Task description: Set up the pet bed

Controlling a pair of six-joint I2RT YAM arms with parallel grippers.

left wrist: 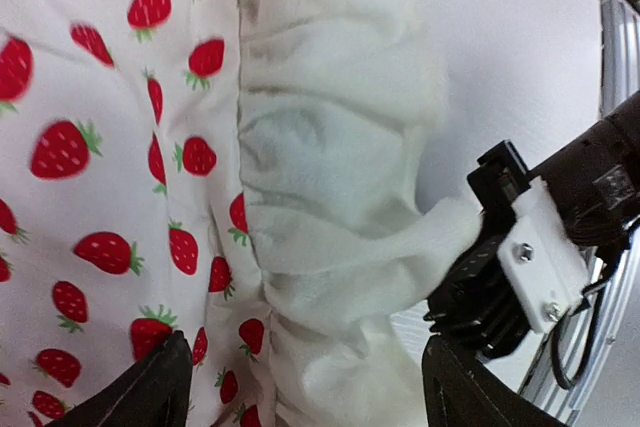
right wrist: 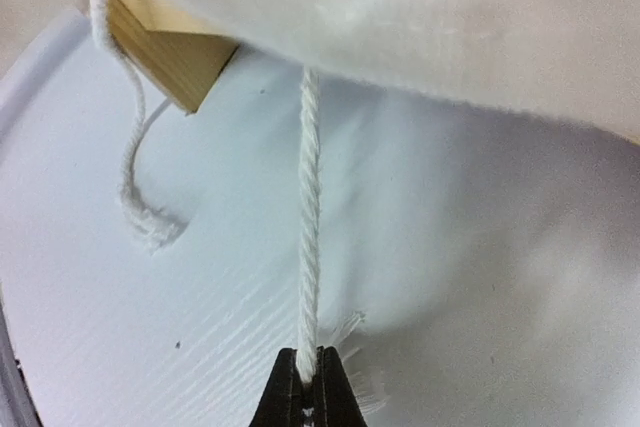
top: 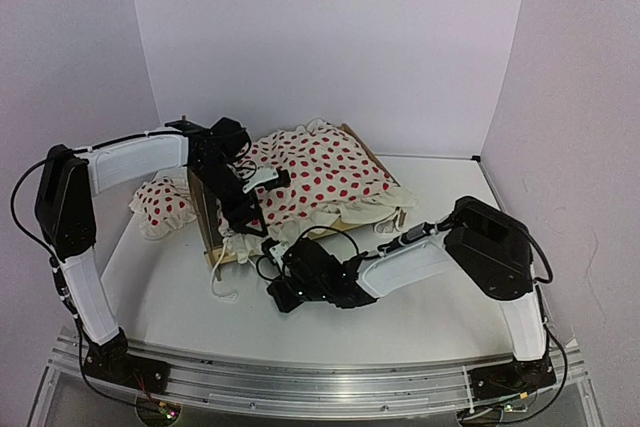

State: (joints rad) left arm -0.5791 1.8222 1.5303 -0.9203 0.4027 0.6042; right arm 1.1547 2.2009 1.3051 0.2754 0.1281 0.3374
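Observation:
The pet bed [top: 204, 215] is a light plywood frame, standing on the table. A white strawberry-print blanket [top: 320, 169] with a ruffled edge [left wrist: 330, 197] lies heaped over it. My left gripper [top: 252, 207] hovers over the blanket's ruffle with its fingers [left wrist: 150, 397] wide open and nothing clamped. My right gripper [right wrist: 308, 392] is low at the bed's near side, shut on a white twisted cord [right wrist: 308, 227] that runs up under the fabric. A wooden corner [right wrist: 165, 52] of the frame shows beside it.
A small red-dotted pillow [top: 160, 202] lies left of the bed, against the headboard side. A second loose cord [right wrist: 135, 187] hangs from the frame's corner onto the white table [top: 440, 297]. White walls close in at the back and on both sides.

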